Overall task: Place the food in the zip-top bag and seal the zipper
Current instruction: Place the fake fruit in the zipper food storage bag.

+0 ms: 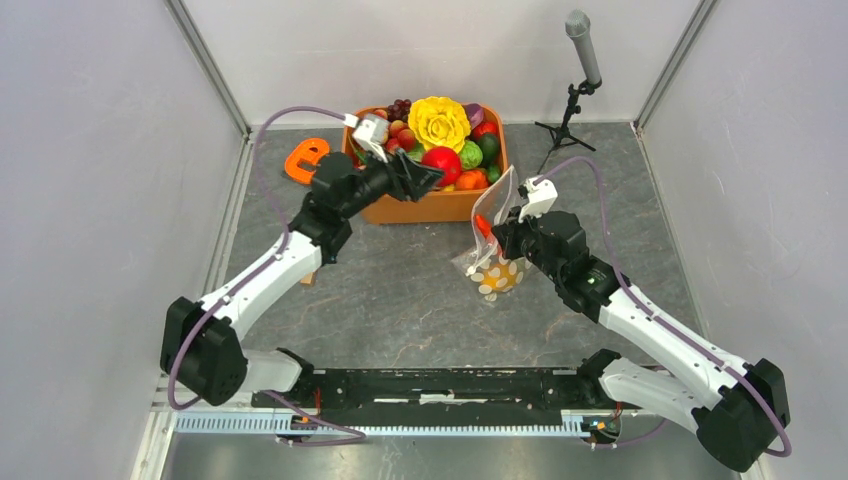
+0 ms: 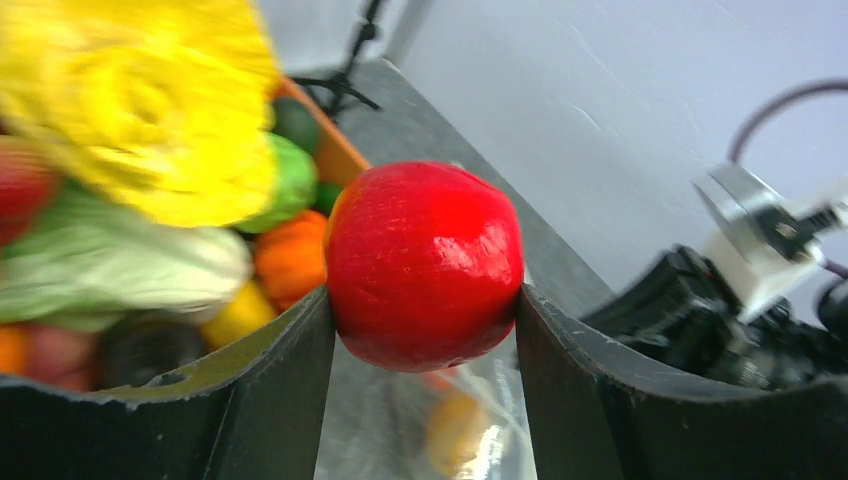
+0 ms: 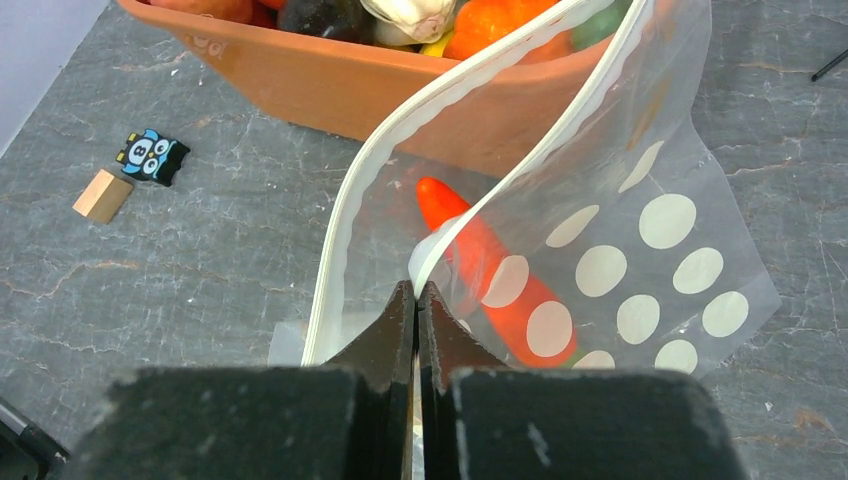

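Note:
A glossy red round fruit [image 2: 423, 265] sits pinched between the two fingers of my left gripper [image 2: 423, 300], which is shut on it. In the top view the left gripper [image 1: 435, 173] holds this fruit [image 1: 442, 164] over the front of the orange tub [image 1: 430, 208], left of the bag. The zip-top bag [image 1: 495, 250], clear with white dots, hangs with its mouth spread. My right gripper [image 3: 416, 290] is shut on one lip of the whitish zipper [image 3: 400, 135]. A long red-orange piece of food [image 3: 490, 275] lies inside the bag [image 3: 640, 250].
The orange tub [image 3: 330, 85] holds several more toy fruits and a yellow flower-like piece [image 1: 439, 120]. An orange C-shaped piece [image 1: 305, 158] lies left of it. A microphone on a stand [image 1: 583, 45] is at the back right. A small wooden block [image 3: 103, 195] and a penguin tile [image 3: 153, 157] lie on the table.

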`<state>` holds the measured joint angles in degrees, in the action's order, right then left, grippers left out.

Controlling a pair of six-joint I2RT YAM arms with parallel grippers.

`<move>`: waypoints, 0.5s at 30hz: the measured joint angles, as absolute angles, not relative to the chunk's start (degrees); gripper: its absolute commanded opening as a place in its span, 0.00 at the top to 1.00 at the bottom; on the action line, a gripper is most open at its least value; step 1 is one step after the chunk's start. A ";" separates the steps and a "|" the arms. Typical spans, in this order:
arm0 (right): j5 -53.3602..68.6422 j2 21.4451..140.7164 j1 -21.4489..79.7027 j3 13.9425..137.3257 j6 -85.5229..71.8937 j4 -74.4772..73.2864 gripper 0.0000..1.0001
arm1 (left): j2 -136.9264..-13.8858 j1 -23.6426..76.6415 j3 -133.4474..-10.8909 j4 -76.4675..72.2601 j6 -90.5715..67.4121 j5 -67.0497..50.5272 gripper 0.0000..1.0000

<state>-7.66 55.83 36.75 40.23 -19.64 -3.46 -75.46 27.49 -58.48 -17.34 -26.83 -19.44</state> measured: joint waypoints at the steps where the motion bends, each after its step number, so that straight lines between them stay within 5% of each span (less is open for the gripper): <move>1: -7.62 55.83 36.75 40.21 -19.66 -3.40 1.00 | -75.92 29.06 -58.41 -17.76 -26.89 -20.05 0.60; 15: -7.62 53.60 36.75 40.14 -19.73 -3.01 1.00 | -84.40 39.62 -58.96 -21.15 -26.87 -22.72 0.60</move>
<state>-7.62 53.60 36.75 40.14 -19.73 -3.01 -84.40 39.62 -58.96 -21.15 -26.87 -22.72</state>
